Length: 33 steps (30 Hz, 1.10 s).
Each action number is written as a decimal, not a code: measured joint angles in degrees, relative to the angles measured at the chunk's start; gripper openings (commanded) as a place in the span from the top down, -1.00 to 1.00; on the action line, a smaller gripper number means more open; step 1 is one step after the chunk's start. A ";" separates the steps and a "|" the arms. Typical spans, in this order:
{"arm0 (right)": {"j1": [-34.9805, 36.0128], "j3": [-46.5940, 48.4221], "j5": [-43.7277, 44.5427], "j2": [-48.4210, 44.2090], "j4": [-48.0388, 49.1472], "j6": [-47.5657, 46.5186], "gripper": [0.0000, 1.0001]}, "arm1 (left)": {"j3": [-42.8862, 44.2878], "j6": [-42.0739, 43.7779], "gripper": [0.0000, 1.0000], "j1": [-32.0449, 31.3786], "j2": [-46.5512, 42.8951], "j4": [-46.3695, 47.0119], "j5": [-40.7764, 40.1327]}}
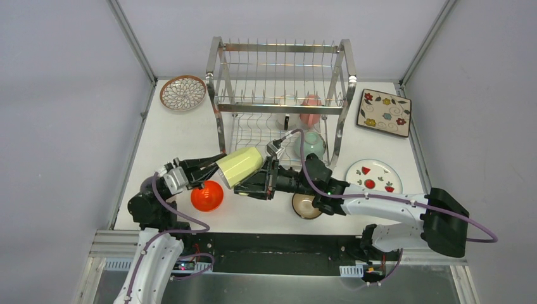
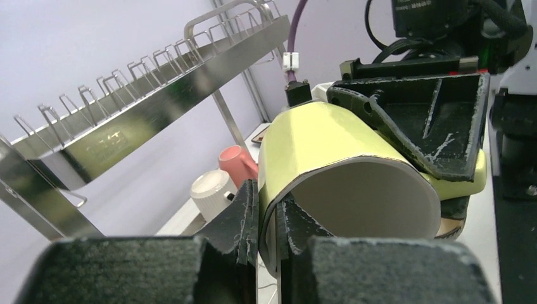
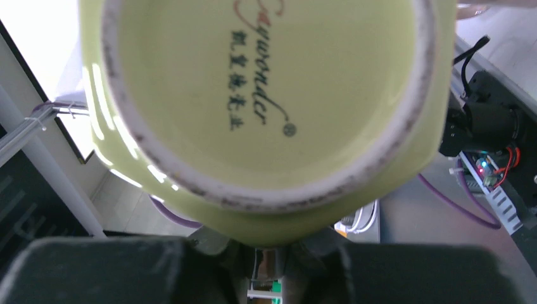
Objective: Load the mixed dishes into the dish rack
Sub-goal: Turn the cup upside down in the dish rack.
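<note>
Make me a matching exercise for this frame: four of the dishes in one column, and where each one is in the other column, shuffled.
Dishes
1. yellow cup
2. orange bowl
3. square floral plate
4. pink cup

Places
A. flat on the table, right of the dish rack
B. inside the rack, on its lower tier
C. off the table, its rim pinched by the left gripper
D. on the table beside the left arm, in front of the rack

Pairs: 1-C, 2-D, 3-A, 4-B
</note>
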 measured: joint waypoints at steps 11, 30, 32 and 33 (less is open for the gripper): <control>0.39 -1.42 2.01 -0.04 -1.55 -1.62 1.00 | 0.22 -1.03 -0.07 -0.04 -0.02 -1.77 -0.79; -0.24 -0.74 13.11 -4.31 -18.82 -16.81 1.00 | 8.66 10.19 -0.97 -0.04 -1.95 -38.25 -15.45; -0.15 -0.33 13.38 -3.96 -23.21 -18.95 1.00 | 9.68 10.88 -0.98 -0.04 -2.12 -40.68 -19.21; -0.13 -0.33 13.49 -3.74 -25.11 -19.87 1.00 | 10.40 11.13 -0.98 -0.04 -2.21 -42.03 -21.14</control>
